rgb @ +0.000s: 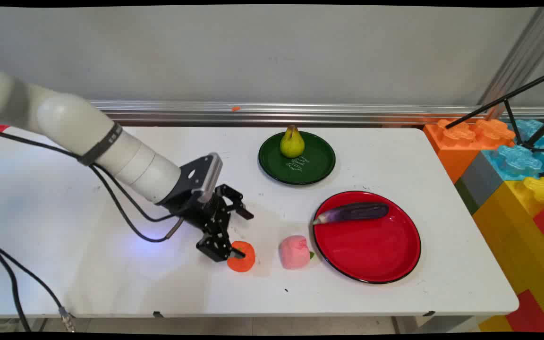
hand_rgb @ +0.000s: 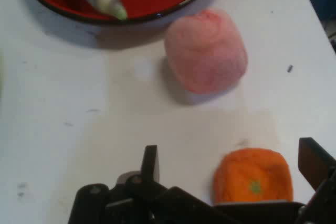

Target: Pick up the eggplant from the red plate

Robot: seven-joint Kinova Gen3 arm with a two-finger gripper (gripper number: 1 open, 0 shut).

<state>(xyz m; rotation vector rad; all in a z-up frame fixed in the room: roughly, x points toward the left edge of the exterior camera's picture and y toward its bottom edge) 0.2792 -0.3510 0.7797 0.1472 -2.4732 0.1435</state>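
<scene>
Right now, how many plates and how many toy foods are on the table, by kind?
Plates: 2, green plate and red plate
Pear: 1
Eggplant: 1
Pink fruit: 1
Orange fruit: 1, below the open gripper's fingers
Total: 6

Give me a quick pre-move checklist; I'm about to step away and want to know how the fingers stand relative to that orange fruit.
1. Fingers open: ok, spread wide in the hand view.
2. Orange fruit between the fingers: not yet, it is below them, nearer one finger than the other.
3. Gripper low at the fruit: not yet, it is above table level.
4. Fingers touching the fruit: no.
5. Pink fruit apart from the gripper: ok, a gap shows.
6. Red plate and eggplant out of the way: ok.
</scene>
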